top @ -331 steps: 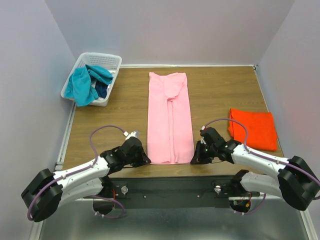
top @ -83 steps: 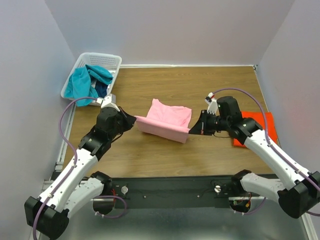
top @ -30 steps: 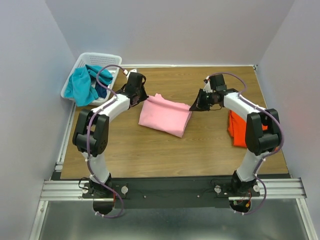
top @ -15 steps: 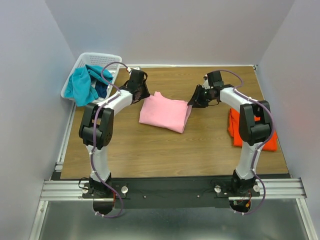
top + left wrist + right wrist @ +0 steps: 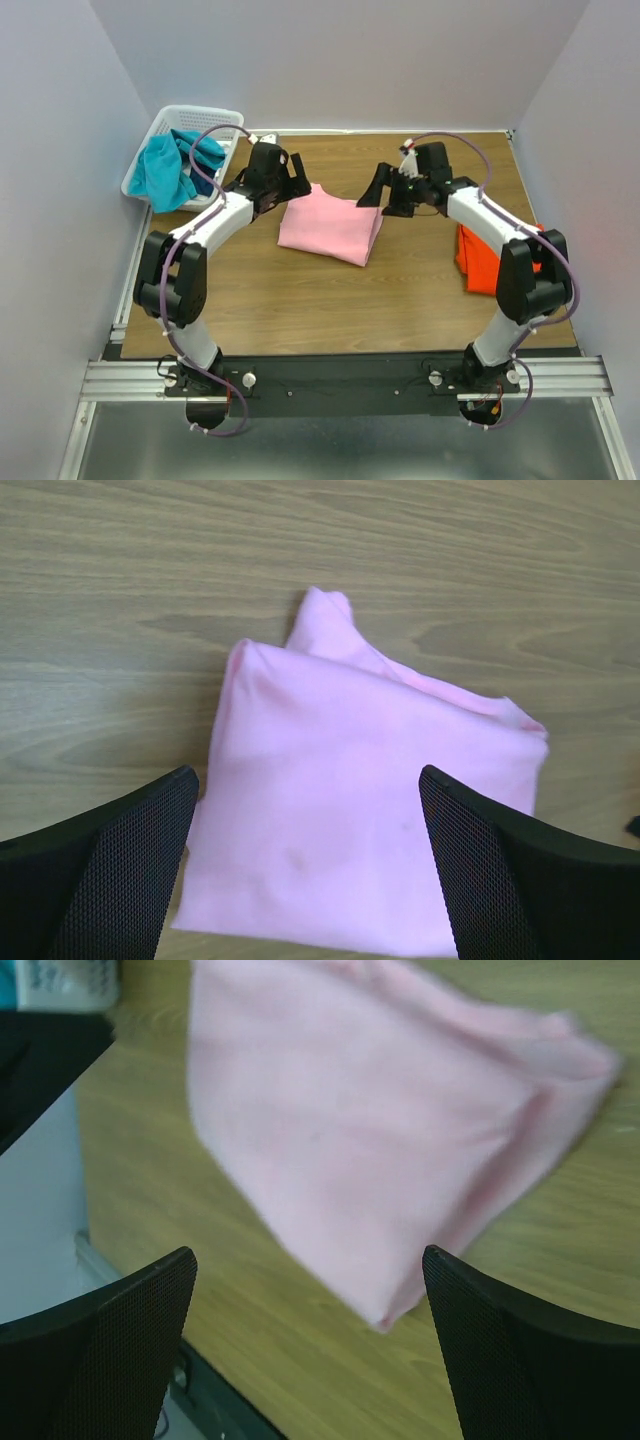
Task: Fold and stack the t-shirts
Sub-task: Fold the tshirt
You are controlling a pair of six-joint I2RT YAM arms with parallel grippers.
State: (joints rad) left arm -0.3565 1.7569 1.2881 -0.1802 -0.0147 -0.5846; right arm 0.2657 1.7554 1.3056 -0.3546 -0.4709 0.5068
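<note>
The pink shirt [image 5: 330, 227] lies flat on the bench [image 5: 300, 300], a little beyond its middle, folded into a rough rectangle. Its long axis runs across the bench from left to right, with the right end tilted slightly toward the near edge. A small flap of cloth sticks out at the far left corner, pointing toward the back wall. In the left wrist view that flap shows at the top of the pink shirt [image 5: 370, 810], and the rest of the cloth is smooth, with one straight folded edge on the left.

Both arms reach over the far half of the bench, one at each far corner of the shirt. The left fingers [image 5: 297, 166] are spread wide and hold nothing. From their own camera the left fingers [image 5: 110, 880] frame the shirt from above, apart from the cloth. The right fingers [image 5: 374, 188] are spread just as wide and grip nothing. In the right wrist view, which is blurred, the right fingers [image 5: 520, 1350] stand on either side of the pink shirt [image 5: 380, 1150].

An orange shirt [image 5: 478, 265] lies folded near the right edge of the bench, well apart from the pink one and partly hidden by the right arm. At the far left corner a white basket [image 5: 172, 118] holds a teal garment [image 5: 160, 172], which hangs over its near rim, and a dark blue garment [image 5: 203, 180].
</note>
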